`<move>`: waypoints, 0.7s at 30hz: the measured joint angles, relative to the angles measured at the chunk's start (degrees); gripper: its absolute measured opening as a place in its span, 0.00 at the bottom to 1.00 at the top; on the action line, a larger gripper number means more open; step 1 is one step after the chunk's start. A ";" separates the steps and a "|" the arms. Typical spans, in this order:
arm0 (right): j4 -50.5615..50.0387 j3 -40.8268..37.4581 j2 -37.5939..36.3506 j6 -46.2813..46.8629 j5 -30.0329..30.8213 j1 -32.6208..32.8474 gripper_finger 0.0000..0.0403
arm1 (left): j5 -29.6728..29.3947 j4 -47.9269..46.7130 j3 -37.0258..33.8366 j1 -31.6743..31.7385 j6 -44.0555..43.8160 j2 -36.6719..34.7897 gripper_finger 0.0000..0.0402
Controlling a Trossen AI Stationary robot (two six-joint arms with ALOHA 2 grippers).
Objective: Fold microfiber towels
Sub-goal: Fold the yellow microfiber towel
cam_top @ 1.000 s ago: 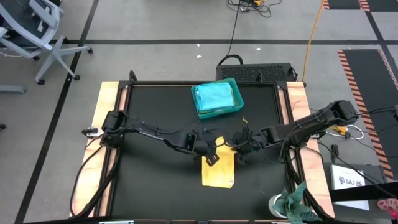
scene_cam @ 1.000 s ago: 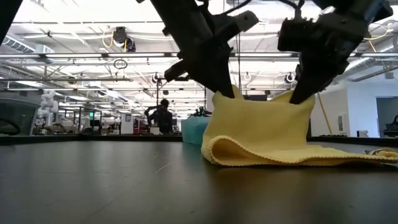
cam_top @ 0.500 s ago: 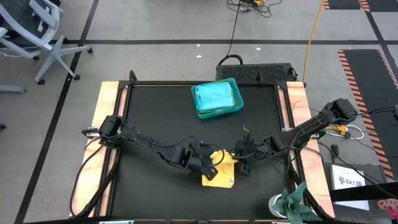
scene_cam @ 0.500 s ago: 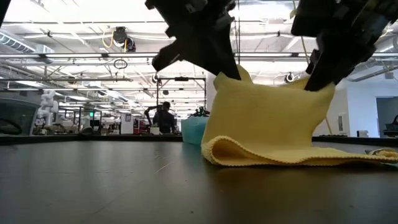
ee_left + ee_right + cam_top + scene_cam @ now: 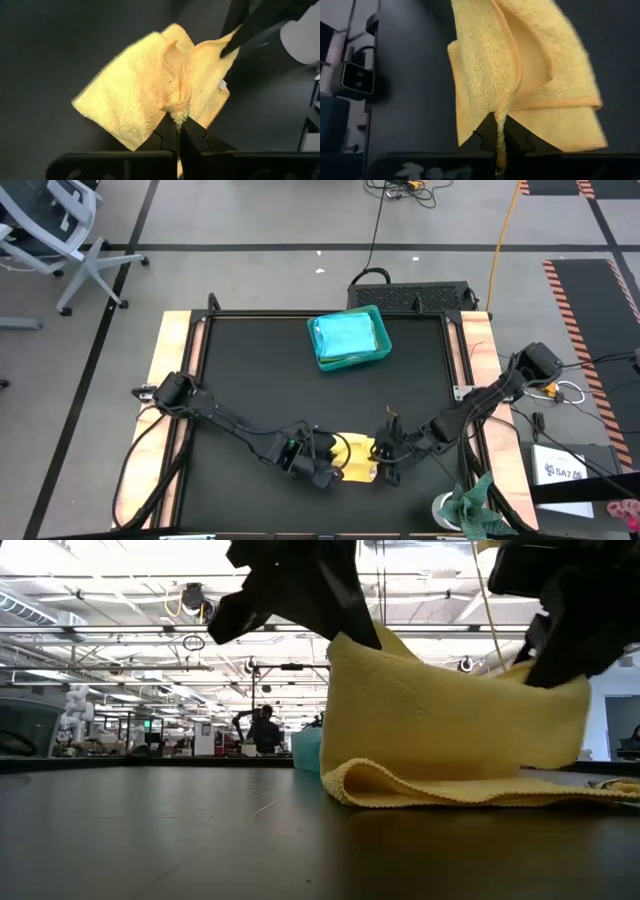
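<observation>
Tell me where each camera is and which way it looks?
High view: above, looking straight down at the table; both arms show, left gripper and right gripper at the yellow towel.
Low view: at tabletop height, looking across into the room; both grippers show from above.
Left wrist view: on the left arm, looking past its fingers.
Right wrist view: on the right arm, past its fingers.
All four share the towel, pinched at two corners.

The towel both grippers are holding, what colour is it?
Plain yellow. The towel shows best in the left wrist view, pinched by the left gripper and the right gripper.
</observation>
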 joint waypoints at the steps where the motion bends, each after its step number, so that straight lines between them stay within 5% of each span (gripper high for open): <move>1: 0.48 0.00 0.66 0.47 0.03 0.50 0.00 | 0.01 0.15 0.00 -0.43 -1.03 0.28 0.00; 21: 2.95 -0.17 3.69 2.80 -1.97 2.26 0.00 | 3.08 3.69 0.00 -3.52 -9.11 6.07 0.00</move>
